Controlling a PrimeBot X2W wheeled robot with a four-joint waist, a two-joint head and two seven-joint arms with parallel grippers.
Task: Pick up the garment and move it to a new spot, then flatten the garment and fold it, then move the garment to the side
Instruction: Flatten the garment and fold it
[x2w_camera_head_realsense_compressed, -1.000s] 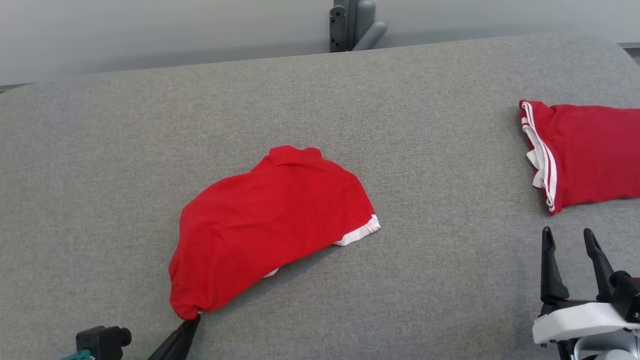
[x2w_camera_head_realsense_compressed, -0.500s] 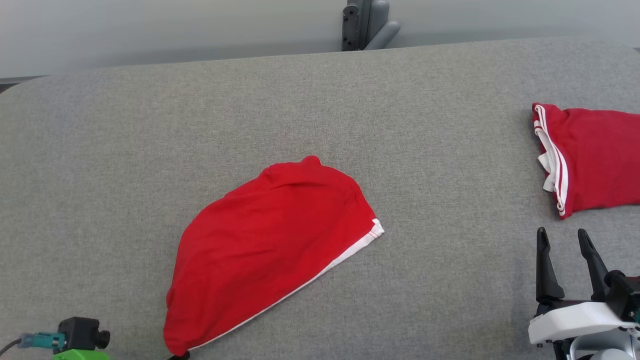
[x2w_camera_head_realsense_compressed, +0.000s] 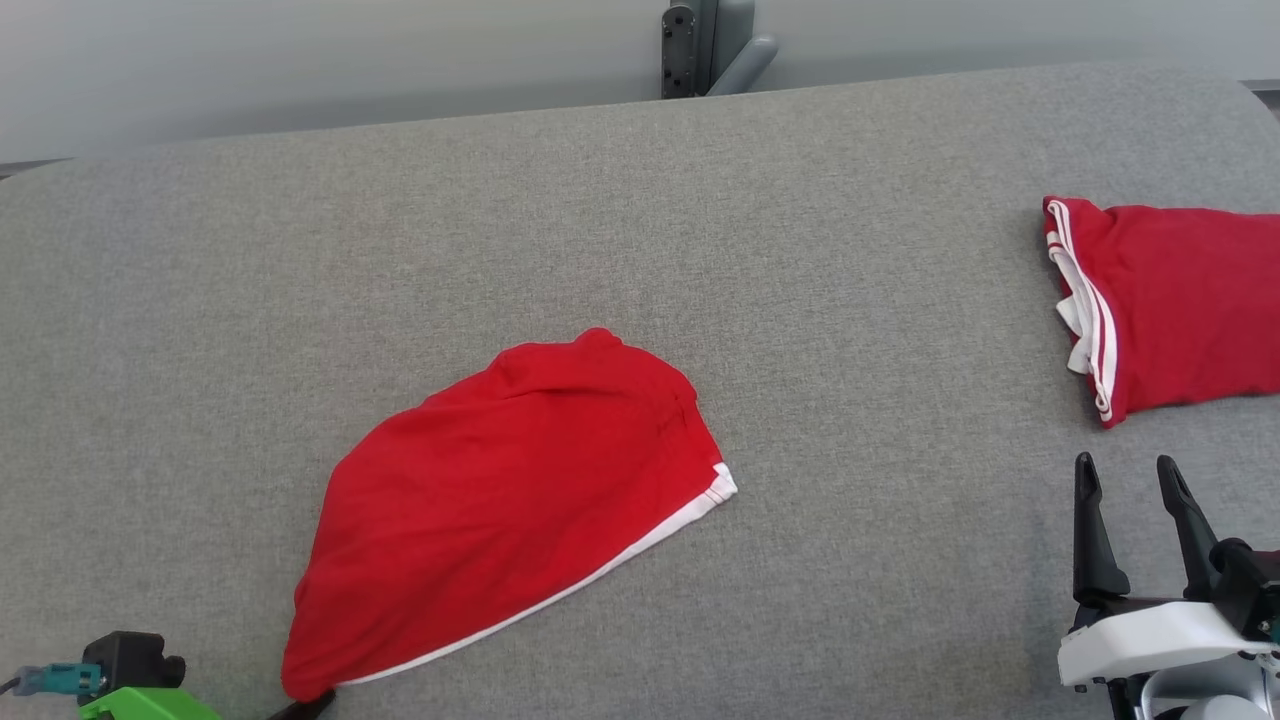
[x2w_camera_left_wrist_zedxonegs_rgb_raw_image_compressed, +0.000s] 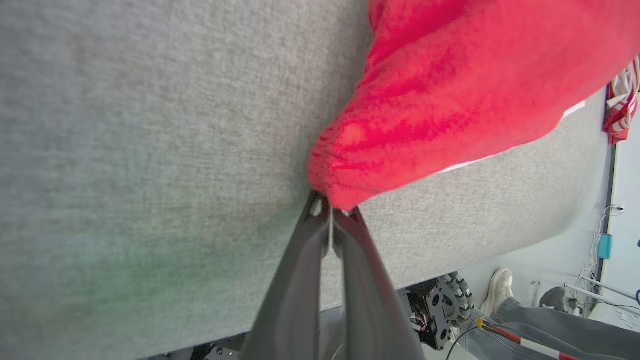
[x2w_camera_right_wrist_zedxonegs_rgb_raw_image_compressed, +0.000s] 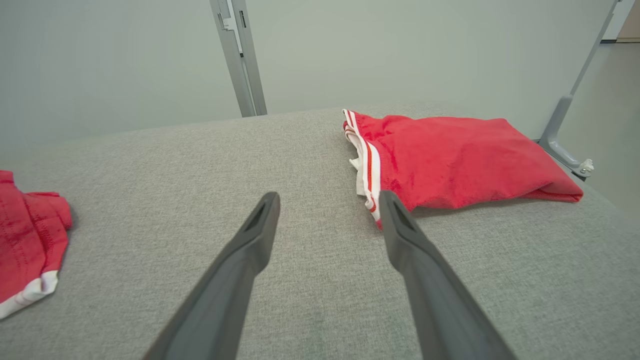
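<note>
The garment (x2w_camera_head_realsense_compressed: 510, 500) is red with a white-striped hem and lies bunched on the grey table (x2w_camera_head_realsense_compressed: 640, 230), left of centre. My left gripper (x2w_camera_head_realsense_compressed: 305, 706) sits at the bottom edge, shut on the garment's near-left corner. In the left wrist view the two fingertips (x2w_camera_left_wrist_zedxonegs_rgb_raw_image_compressed: 320, 212) pinch the red cloth (x2w_camera_left_wrist_zedxonegs_rgb_raw_image_compressed: 450, 95) together. At the lower right my right gripper (x2w_camera_head_realsense_compressed: 1128, 482) stands open over bare table, holding nothing. Its spread fingers (x2w_camera_right_wrist_zedxonegs_rgb_raw_image_compressed: 255, 225) show in the right wrist view, with the garment's edge (x2w_camera_right_wrist_zedxonegs_rgb_raw_image_compressed: 27, 250) at far left.
A second red garment with white stripes (x2w_camera_head_realsense_compressed: 1170, 305) lies folded at the table's right edge, also in the right wrist view (x2w_camera_right_wrist_zedxonegs_rgb_raw_image_compressed: 460, 160). A grey post (x2w_camera_head_realsense_compressed: 700, 45) stands behind the table. A person's shoe and trouser leg (x2w_camera_left_wrist_zedxonegs_rgb_raw_image_compressed: 505, 302) show beyond the near edge.
The left gripper has pulled the garment's corner toward the near-left; the cloth slid that way and spread flatter, showing more of its white hem. The right gripper stayed still.
</note>
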